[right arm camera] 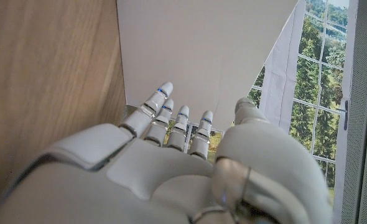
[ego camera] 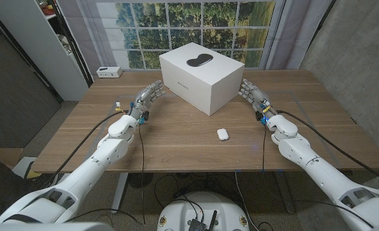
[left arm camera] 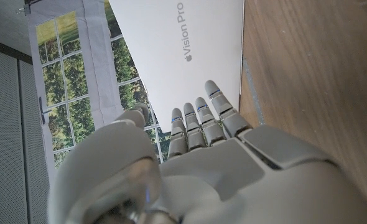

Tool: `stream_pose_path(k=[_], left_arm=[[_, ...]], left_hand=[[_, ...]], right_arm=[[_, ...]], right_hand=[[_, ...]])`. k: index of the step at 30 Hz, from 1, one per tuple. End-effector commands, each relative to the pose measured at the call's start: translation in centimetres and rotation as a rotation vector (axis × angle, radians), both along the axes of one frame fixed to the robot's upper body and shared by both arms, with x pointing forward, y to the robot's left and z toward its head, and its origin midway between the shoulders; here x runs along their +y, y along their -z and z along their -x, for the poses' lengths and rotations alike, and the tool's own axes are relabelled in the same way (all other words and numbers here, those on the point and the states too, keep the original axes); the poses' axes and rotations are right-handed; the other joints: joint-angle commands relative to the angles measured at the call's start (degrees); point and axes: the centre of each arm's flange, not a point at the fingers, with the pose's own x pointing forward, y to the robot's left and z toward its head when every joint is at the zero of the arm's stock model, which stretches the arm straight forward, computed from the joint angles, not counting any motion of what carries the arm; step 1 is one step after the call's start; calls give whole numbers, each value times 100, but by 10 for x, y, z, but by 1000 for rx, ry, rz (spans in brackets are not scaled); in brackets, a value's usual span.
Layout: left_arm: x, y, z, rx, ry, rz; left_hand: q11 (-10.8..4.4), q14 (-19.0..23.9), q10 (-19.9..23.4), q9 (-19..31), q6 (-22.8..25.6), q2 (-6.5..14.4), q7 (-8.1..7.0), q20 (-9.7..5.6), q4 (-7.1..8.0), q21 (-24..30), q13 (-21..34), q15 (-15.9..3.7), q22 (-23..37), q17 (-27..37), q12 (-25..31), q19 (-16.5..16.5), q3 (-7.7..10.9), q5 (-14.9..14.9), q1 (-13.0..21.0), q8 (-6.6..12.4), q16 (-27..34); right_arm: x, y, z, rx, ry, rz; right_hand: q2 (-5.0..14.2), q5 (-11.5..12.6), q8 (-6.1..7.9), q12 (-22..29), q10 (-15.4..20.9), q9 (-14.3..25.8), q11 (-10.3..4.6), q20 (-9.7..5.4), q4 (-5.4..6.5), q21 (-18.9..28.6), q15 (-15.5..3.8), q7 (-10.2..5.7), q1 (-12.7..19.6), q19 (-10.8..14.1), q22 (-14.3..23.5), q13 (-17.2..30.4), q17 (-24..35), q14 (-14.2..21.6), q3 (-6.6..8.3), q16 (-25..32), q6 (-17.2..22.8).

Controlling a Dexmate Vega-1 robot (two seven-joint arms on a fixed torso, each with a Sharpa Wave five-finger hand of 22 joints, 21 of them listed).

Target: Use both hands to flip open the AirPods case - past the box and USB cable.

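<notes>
Nothing started on the case itself: the AirPods case (ego camera: 223, 134) lies with its lid down on the tabletop (ego camera: 176, 147), toward the front edge and a little right of centre, untouched. Behind it the big white box (ego camera: 201, 77) stands mid-tabletop toward the back edge. The left hand (ego camera: 146, 100) hangs just off the box's left side, fingers (left arm camera: 203, 115) apart and straight, holding nothing. The right hand (ego camera: 254, 95) mirrors it at the box's right side, likewise released, fingers (right arm camera: 171, 118) reaching toward the white wall. Both are well apart from the case. Everything is left: bring both hands to the case, steady it, flip the lid.
</notes>
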Motion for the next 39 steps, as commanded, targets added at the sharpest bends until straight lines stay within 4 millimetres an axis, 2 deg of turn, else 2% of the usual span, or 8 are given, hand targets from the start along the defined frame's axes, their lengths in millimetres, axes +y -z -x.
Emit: stream_pose_path(k=[1, 8, 14, 16, 18, 21, 25, 39], left_arm=[[22, 2, -3, 12, 14, -49], [30, 5, 2, 8, 27, -71], [33, 7, 7, 14, 21, -89], [34, 8, 8, 10, 32, -94], [34, 8, 8, 9, 36, -101], [35, 9, 9, 10, 40, -105], [34, 9, 7, 10, 54, -118], [31, 4, 4, -4, 88, -158]], left_hand=[[-9, 54, 65, 22, 69, -1, -4, 44, -24, -17, 22, -10, 9, 11, 25, -33, 48, 36, 54, 34, 12], [-55, 19, 65, 29, 162, -17, -116, 132, -67, -112, 47, -22, 14, 12, 5, -188, 68, 42, 27, 50, -14], [-58, -29, 81, 39, 215, -23, -173, 165, -92, -165, 71, 5, 18, 17, 5, -264, 80, 45, 4, 58, -32], [-56, -28, 83, 40, 215, -23, -177, 169, -95, -172, 75, 4, 18, 18, 5, -273, 82, 46, 1, 57, -30], [-65, -32, 97, 42, 237, -26, -182, 172, -101, -178, 80, 9, 19, 19, 10, -276, 84, 46, -4, 63, -31], [-72, -33, 93, 45, 253, -28, -185, 179, -108, -191, 88, 13, 20, 21, 7, -292, 87, 46, -11, 66, -30], [-65, -37, 99, 48, 262, -28, -198, 180, -117, -200, 96, 20, 21, 22, 8, -296, 92, 48, -18, 65, -31], [-96, -37, 145, 60, 315, -38, -194, 179, -168, -240, 133, 21, 24, 25, 21, -309, 115, 53, -35, 70, -27]], right_arm=[[21, -5, -4, 12, -3, 99], [23, -13, 20, 10, 78, 280], [25, -9, 42, 35, 188, 393], [22, -4, 50, 52, 233, 394], [19, 0, 57, 68, 274, 392], [18, 5, 69, 81, 325, 412], [21, 13, 82, 103, 383, 427], [48, 44, 127, 174, 480, 554]], right_hand=[[-22, 1, 14, 13, 54, 0, -66, -167, -233, -148, -716, 167, 139, 25, 16, 44, 48, 47, -20, 26, -47], [-166, -11, 7, -5, -19, -8, -159, 172, -412, -285, -804, 230, 242, -161, 27, 71, 41, -44, -51, -6, -99], [-213, -8, 41, 19, -107, -2, -177, 286, -472, -369, -796, -27, 234, -312, 41, 154, 110, -172, -100, 23, -64], [-262, -5, 53, 40, -145, 0, -155, 342, -504, -399, -729, 181, 221, -397, 46, 205, 144, -287, -135, 26, -64], [-305, -3, 58, 48, -161, 1, -154, 403, -516, -428, -652, 212, 205, -486, 47, 228, 156, -375, -162, 13, -62], [-438, 54, 72, 72, -231, 12, -113, 438, -554, -421, -621, 142, 168, -548, 51, 306, 194, -460, -205, 44, -77], [-492, 70, 84, 93, -235, 14, -82, 467, -554, -420, -606, 319, 129, -573, 51, 344, 216, -476, -226, 63, -72], [-694, 131, 190, 226, -163, 53, -44, 528, -598, -407, -619, 386, 81, -584, 49, 498, 280, -425, -281, 113, 119]])
